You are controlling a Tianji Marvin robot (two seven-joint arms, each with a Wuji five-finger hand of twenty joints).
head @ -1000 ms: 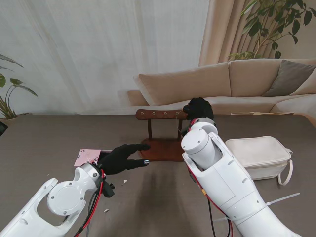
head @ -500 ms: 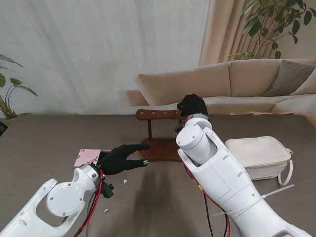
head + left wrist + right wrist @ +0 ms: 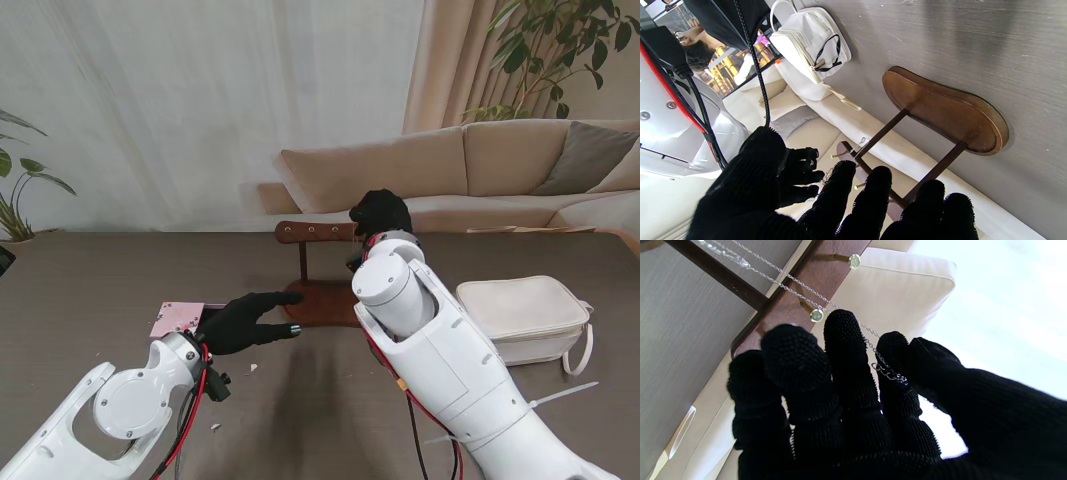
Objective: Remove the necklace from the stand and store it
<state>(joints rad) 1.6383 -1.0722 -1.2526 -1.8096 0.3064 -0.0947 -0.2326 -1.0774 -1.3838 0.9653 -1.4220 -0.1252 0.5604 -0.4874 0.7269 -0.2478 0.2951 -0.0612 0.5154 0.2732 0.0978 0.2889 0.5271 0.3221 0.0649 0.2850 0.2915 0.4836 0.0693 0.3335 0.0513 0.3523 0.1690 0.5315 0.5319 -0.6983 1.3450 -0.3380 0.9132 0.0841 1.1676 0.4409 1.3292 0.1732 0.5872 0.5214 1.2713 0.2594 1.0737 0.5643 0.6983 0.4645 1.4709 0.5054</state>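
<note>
The wooden stand [image 3: 322, 297] has a top bar [image 3: 312, 232] with brass pegs [image 3: 816, 315]. A thin silver necklace [image 3: 796, 281] runs taut across the bar past the pegs. My right hand [image 3: 380, 214] is at the bar's right end, with thumb and forefinger pinched on the chain's end [image 3: 888, 372]. My left hand [image 3: 250, 320] hovers open beside the left end of the stand's base [image 3: 947, 110], fingers spread and holding nothing. In the left wrist view the necklace [image 3: 861, 142] shows only as a small glint by the post.
A white bag [image 3: 522, 314] lies on the table to the right of the stand, behind my right arm. A pink box [image 3: 178, 318] lies to the left of my left hand. A sofa stands beyond the table's far edge.
My right hand has slid left along the bar's right end and risen slightly, keeping the chain. The left hand has not moved.
</note>
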